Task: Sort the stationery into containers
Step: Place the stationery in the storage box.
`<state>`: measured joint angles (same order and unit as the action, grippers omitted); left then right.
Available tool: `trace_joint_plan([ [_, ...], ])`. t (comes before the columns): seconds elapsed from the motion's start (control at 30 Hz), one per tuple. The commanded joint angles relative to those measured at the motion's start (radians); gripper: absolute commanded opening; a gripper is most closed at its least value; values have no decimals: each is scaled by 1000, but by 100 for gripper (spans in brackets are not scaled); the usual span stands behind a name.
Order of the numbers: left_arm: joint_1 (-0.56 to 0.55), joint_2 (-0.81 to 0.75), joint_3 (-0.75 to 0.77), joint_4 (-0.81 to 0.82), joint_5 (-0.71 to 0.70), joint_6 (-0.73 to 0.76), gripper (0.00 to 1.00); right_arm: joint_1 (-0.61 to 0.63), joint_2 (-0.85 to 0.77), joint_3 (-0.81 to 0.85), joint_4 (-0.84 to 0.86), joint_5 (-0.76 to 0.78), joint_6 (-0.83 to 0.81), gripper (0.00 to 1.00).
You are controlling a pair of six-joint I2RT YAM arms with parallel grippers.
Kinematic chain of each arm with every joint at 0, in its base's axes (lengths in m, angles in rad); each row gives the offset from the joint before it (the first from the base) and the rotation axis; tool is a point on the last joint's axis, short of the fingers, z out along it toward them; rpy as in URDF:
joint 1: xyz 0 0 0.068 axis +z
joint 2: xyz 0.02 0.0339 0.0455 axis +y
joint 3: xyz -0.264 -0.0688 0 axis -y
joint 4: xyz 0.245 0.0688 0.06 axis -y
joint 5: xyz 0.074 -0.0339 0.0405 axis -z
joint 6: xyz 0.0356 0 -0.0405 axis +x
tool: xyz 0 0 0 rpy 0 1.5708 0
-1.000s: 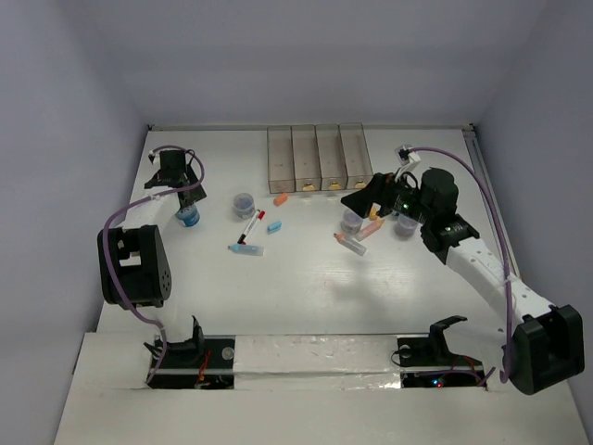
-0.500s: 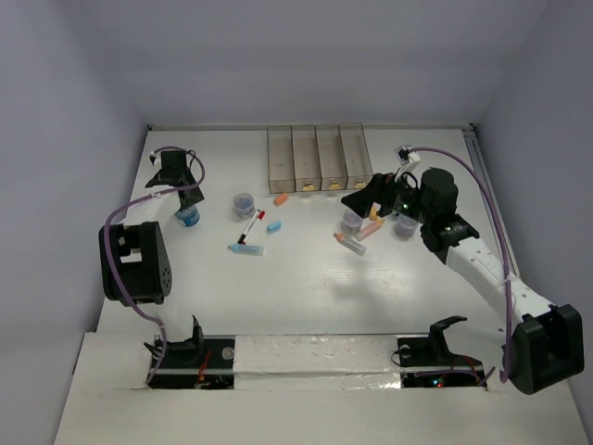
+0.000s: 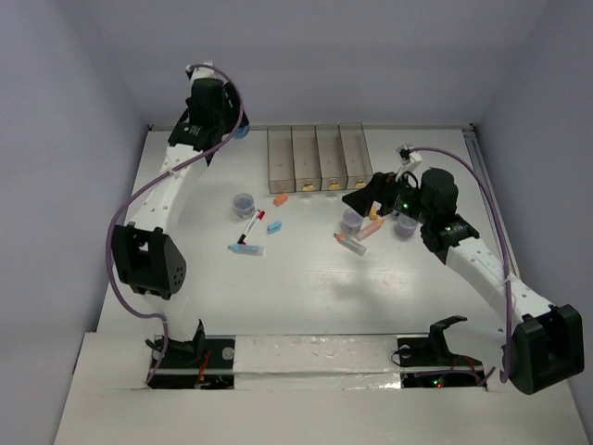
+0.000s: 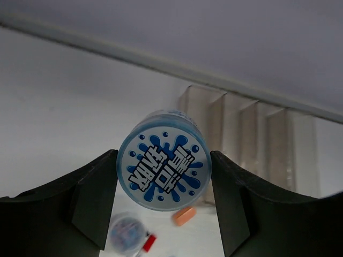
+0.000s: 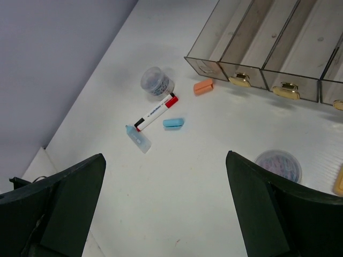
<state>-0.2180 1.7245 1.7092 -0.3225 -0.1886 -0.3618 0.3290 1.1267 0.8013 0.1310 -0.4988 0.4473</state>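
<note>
The left claw point(image 4: 164, 158) is gripping a roll point(image 4: 164, 167), one finger pressing on each side. The roll is round with a pale rim, and its top is printed in blue splashes around white block lettering (I can't read it from here). It is hanging in the air over the far side of the table point(image 3: 306, 297), just left of the bins point(image 3: 320, 156).

The right claw point(image 5: 165, 156) is gaping wide with nothing between its fingers, hovering in front of the bins' right end.

Counting: one roll, and four bins, narrow, brownish and see-through, joined in a row with a tan knob on each near end but the leftmost. Three greyish round pieces point(image 3: 244, 202) are sitting on the table, one left of centre and two by the right claw. One white marker point(image 3: 250, 225) with a red cap is lying just beside one light-blue stick point(image 3: 275, 225) and one pale clear piece point(image 3: 250, 248). One orange stick point(image 3: 281, 197) is lying just before the leftmost bin. More orange and pink sticks point(image 3: 352, 241) are lying under the right claw (partly hidden, so I can't count them).
</note>
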Motion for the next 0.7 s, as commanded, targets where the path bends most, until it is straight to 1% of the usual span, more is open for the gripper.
trace_joint_plan([
  [0.0,-21,87,143,33,20,-25,31,10,-31,-22,62,35,-12,100],
  [0.03,-38,145,221,30,23,-29,31,10,-33,-25,67,37,-9,100],
  [0.07,-53,174,260,31,24,-31,31,10,-31,-28,71,39,-9,100],
  [0.1,-53,231,330,31,38,-32,31,10,-25,-30,74,39,-7,100],
  [0.2,-78,334,446,57,80,-10,30,10,-2,-10,43,10,5,100],
  [0.27,-92,369,461,60,75,-6,30,34,16,13,28,-56,1,100],
  [0.3,-104,372,440,81,74,1,30,35,13,0,77,-67,4,100],
  [0.33,-104,369,378,114,71,3,30,35,12,-13,102,-46,4,100],
  [0.37,-104,368,350,173,69,0,30,35,10,-17,96,-9,-16,100],
  [0.4,-104,375,333,197,77,-20,30,35,13,1,47,31,-31,100],
  [0.43,-113,386,328,227,84,-28,30,35,16,9,30,37,-44,100],
  [0.5,-113,418,358,229,87,-35,30,35,18,4,44,22,-38,100],
  [0.57,-125,475,434,197,75,-26,29,35,16,-1,48,2,-32,100],
  [0.67,-135,521,492,180,45,1,29,35,12,-1,33,16,-39,100],
])
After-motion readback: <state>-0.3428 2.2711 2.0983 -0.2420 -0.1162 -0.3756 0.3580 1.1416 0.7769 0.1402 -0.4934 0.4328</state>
